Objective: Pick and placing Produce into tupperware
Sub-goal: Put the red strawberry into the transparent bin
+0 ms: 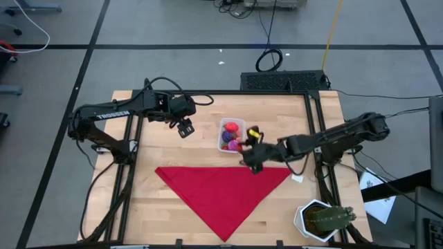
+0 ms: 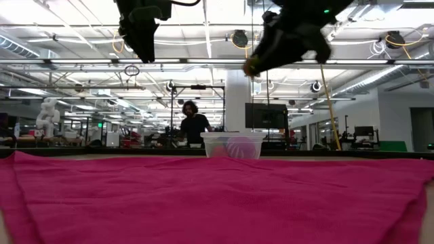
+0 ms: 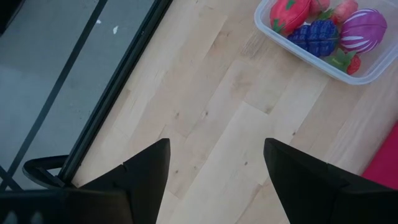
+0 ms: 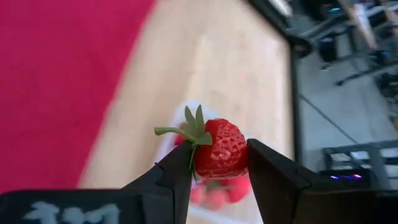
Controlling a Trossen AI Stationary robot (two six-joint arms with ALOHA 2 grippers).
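The clear tupperware (image 1: pixel 232 135) stands on the wooden table just beyond the red cloth (image 1: pixel 225 190). It holds several pieces of produce, among them a red one (image 3: pixel 289 14), a blue-purple one (image 3: pixel 317 37) and a magenta one (image 3: pixel 362 30). My right gripper (image 4: pixel 219 152) hangs above the table at the tub's near right side (image 1: pixel 247 161), shut on a red toy strawberry (image 4: pixel 221 149). My left gripper (image 3: pixel 217 146) hangs open and empty above bare wood, left of the tub (image 1: pixel 185 128). My right gripper pinches the strawberry by its two opposite sides (image 4: pixel 239 155) between the free ends of its two fingers. The fingers come slanting down from the table's right side. The strawberry is lifted clear of the table, and its green leafy cap (image 4: pixel 189 132) sticks out to one side of the fingers.
A potted green cactus in a white pot (image 1: pixel 322 220) stands at the table's near right corner. The red cloth lies spread over the near half of the table, one corner pointing toward the near edge. In the low view a person (image 2: pixel 194 125) stands in the room far behind the table.
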